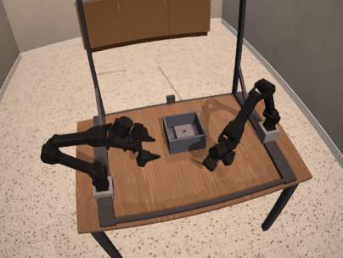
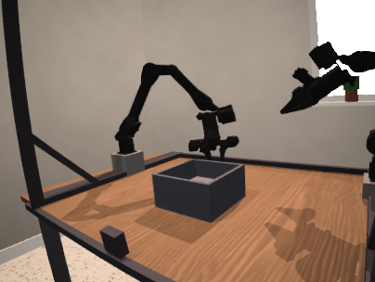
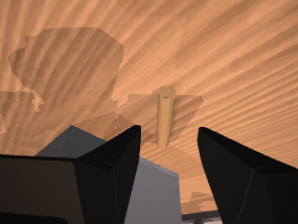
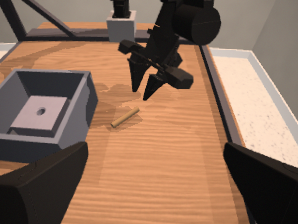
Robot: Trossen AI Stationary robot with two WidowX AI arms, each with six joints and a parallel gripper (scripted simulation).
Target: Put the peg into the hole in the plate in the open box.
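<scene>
The wooden peg (image 1: 197, 159) lies flat on the table beside the open grey box (image 1: 183, 131). It shows in the left wrist view (image 3: 165, 116) and the right wrist view (image 4: 125, 117). The pale plate with the hole (image 4: 40, 111) lies at the box's bottom. My left gripper (image 1: 208, 163) hangs just above the peg, fingers a little apart and empty; the right wrist view (image 4: 141, 92) shows its tips clear of the peg. My right gripper (image 1: 154, 158) (image 2: 283, 111) is wide open and empty, raised over the table on the box's other side. In the exterior view the box (image 2: 200, 187) hides the peg.
A small dark block (image 1: 171, 98) stands at the table's back edge behind the box, also in the exterior view (image 2: 114, 241). Dark rails run along the table edges. Two upright frame posts (image 1: 91, 64) stand at the back.
</scene>
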